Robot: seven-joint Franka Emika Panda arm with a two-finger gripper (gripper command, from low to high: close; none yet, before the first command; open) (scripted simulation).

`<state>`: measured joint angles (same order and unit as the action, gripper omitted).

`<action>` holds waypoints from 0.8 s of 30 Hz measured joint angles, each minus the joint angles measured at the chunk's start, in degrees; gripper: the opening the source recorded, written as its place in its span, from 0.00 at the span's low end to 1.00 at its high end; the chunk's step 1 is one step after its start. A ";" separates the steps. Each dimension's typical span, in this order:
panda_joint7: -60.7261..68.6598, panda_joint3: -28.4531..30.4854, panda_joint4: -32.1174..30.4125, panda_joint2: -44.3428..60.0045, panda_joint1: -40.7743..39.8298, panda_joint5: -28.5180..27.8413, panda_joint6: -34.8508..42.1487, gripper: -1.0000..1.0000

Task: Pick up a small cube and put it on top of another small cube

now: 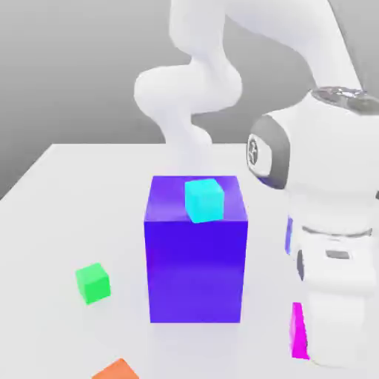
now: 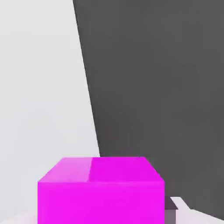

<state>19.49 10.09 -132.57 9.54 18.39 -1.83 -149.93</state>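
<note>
Evidently the hand (image 1: pixel 303 333) gripped the magenta cube (image 2: pixel 101 192) at the exterior view's right, so it could cross to the green cube (image 1: pixel 92 283), left of the blue block (image 1: pixel 196 252).
</note>
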 joint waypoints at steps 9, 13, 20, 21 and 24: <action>4.12 9.64 -16.73 -15.45 -18.14 -3.67 -2.62 0.00; 4.48 13.72 -25.32 -20.05 -23.66 -6.07 -3.52 0.00; 7.41 17.01 -30.84 -17.31 -24.58 -2.32 -5.36 0.00; 8.55 17.20 -30.75 -16.40 -24.00 -0.70 -5.96 0.00; 11.85 17.66 -30.49 -13.63 -22.36 3.97 -7.98 0.00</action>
<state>31.34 27.75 -163.06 -4.09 -3.97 2.14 -157.91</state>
